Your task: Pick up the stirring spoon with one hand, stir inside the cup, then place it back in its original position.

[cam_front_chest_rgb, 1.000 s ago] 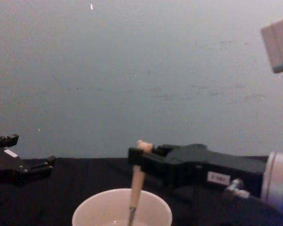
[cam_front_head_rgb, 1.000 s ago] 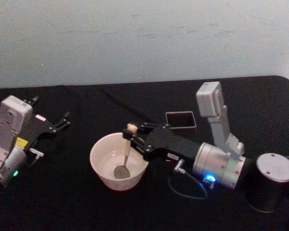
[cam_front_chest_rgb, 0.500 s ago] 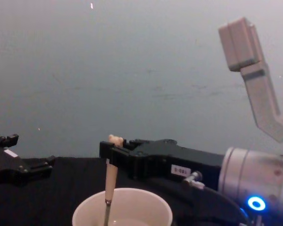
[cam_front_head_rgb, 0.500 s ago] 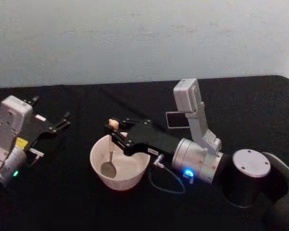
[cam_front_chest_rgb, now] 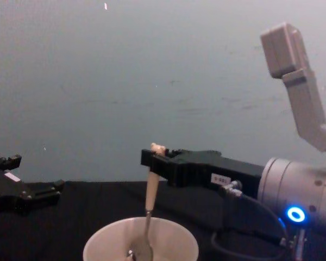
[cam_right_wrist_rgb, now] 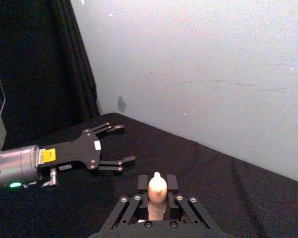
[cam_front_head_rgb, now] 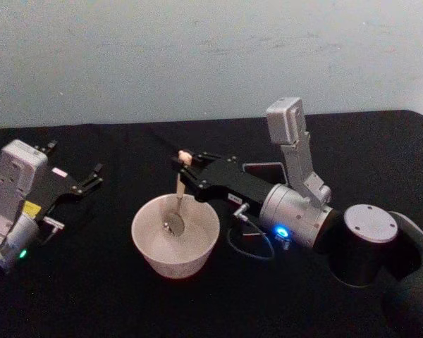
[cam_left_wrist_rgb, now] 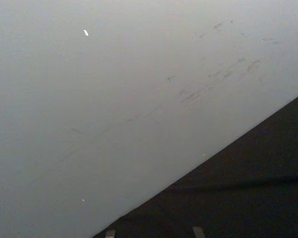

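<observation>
One spoon (cam_front_head_rgb: 178, 193), one cup (cam_front_head_rgb: 176, 262), two pincers; the right pincer (cam_front_head_rgb: 186, 164) is clamped on the spoon's beige handle just under the little bear head, holding it nearly upright with the metal bowl down inside the cup; whether it touches the bottom cannot be told; the cup stands mid-bench on the black bench (cam_front_head_rgb: 92, 296); the left pincer (cam_front_head_rgb: 75, 159) rests well apart at the left, fingers spread, holding nothing; one dark box (cam_front_head_rgb: 268, 167) lies behind the right arm, partly hidden by it; a pale wall rises behind.
</observation>
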{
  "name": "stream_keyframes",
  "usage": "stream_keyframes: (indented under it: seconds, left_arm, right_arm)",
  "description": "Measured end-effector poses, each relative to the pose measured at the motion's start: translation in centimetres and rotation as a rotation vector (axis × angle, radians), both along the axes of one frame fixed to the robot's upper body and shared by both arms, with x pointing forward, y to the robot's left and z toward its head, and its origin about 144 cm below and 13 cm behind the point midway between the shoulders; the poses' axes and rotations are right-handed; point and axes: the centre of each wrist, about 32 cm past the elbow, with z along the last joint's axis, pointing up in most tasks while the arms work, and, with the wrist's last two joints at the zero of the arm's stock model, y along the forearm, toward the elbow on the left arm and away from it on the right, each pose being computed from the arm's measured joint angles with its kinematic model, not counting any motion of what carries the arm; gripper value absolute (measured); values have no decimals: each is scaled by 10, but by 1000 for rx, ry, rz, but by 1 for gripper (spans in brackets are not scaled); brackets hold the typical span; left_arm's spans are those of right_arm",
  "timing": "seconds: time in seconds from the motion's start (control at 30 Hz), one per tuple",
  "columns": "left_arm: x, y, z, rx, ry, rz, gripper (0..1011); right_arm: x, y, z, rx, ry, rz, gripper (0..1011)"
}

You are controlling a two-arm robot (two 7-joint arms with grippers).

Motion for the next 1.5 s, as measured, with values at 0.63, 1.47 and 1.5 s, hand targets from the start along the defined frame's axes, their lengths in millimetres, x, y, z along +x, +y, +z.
stream_keyframes:
  seconds: [0.63, 1.47, 1.5]
  left_arm:
    - [0, 0, 0, 0, 0, 0, 1001]
    - [0, 0, 0, 0, 0, 0, 1002]
    - [0, 0, 0, 0, 0, 0, 1001]
  right_arm:
    - [-16, -22, 15, 37, 0, 21, 215]
    - [-27, -30, 47, 124, -8, -118, 216]
    - [-28, -31, 48, 128, -8, -122, 215]
